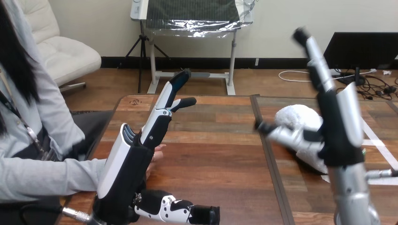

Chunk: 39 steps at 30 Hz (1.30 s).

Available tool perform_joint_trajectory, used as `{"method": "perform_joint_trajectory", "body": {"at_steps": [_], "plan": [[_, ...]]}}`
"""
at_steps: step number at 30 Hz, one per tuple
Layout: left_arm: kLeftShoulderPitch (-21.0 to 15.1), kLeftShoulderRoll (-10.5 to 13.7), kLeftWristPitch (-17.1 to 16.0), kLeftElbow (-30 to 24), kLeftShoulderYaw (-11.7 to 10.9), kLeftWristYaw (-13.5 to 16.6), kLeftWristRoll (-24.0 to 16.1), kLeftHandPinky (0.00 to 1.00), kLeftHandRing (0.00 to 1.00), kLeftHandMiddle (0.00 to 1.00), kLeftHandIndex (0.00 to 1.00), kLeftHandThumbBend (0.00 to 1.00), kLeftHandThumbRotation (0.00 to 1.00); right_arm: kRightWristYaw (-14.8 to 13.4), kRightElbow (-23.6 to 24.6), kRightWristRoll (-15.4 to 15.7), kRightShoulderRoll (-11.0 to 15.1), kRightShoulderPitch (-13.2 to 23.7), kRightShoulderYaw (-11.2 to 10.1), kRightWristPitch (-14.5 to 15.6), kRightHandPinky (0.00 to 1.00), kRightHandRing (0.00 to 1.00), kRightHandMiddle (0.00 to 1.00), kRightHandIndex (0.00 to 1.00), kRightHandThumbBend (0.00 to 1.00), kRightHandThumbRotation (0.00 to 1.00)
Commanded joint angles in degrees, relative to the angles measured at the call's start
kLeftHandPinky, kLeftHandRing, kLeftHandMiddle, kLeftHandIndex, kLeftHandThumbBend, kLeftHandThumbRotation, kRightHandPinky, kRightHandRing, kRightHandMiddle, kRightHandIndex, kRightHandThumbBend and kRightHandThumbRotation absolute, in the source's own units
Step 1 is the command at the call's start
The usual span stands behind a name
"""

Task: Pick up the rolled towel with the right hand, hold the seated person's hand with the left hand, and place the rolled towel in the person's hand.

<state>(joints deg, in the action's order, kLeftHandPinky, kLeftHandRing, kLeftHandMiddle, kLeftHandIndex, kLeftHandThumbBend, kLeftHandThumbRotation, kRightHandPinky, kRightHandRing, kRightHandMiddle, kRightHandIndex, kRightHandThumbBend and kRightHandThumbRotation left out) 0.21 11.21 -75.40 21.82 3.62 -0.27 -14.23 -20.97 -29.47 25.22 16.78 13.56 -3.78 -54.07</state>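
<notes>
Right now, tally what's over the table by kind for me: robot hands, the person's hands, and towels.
Robot hands: 2, the left hand and the right hand
Person's hand: 1
Towel: 1
Total: 4

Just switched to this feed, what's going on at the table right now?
The robot's left hand is raised with straight fingers at the table's left side. It is in front of the person's hand, which peeks out behind it; no grip shows. The right hand is up and open on the right. The rolled towel lies on the table just behind it, not yet picked up.
</notes>
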Motion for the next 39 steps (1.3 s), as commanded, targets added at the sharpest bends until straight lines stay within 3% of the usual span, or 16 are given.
{"method": "perform_joint_trajectory", "body": {"at_steps": [1, 10, 20, 31, 39], "plan": [[-1.61, -0.05, 0.71, -0.35, -0.83, 0.0, -0.43, 0.83, 1.0, 1.0, 1.0, 1.0, 0.57, 0.21, -1.74, -2.43, 1.6, 6.18, -1.44, 2.46, 0.95, 0.98, 0.95, 0.96, 1.0, 0.68], [-1.47, -0.2, 0.68, -0.6, -1.03, 0.03, -0.48, 0.82, 1.0, 1.0, 1.0, 1.0, 0.58, 1.18, -3.55, -5.37, 2.41, 9.36, -2.12, 8.03, 0.93, 0.95, 0.93, 0.94, 1.0, 0.74], [-1.46, -0.02, 0.53, -0.8, -1.42, 0.1, -0.81, 0.81, 1.0, 1.0, 1.0, 1.0, 0.6, 2.15, -7.88, -6.58, 4.05, 13.75, -2.09, 12.55, 0.92, 0.93, 0.94, 0.96, 1.0, 0.76], [-1.22, 0.4, 1.26, -1.38, -1.43, -0.03, -0.7, 0.78, 1.0, 1.0, 1.0, 1.0, 0.59, 1.54, -14.64, -4.56, 6.41, 18.69, -0.87, 17.79, 0.91, 0.94, 0.94, 0.98, 1.0, 0.76], [-1.18, 0.33, 1.51, -1.93, -1.87, 0.14, -1.04, 0.78, 1.0, 1.0, 1.0, 1.0, 0.59, 1.03, -20.53, -3.5, 7.7, 22.4, 0.19, 19.61, 0.9, 0.96, 0.93, 0.98, 1.0, 0.74]]}}
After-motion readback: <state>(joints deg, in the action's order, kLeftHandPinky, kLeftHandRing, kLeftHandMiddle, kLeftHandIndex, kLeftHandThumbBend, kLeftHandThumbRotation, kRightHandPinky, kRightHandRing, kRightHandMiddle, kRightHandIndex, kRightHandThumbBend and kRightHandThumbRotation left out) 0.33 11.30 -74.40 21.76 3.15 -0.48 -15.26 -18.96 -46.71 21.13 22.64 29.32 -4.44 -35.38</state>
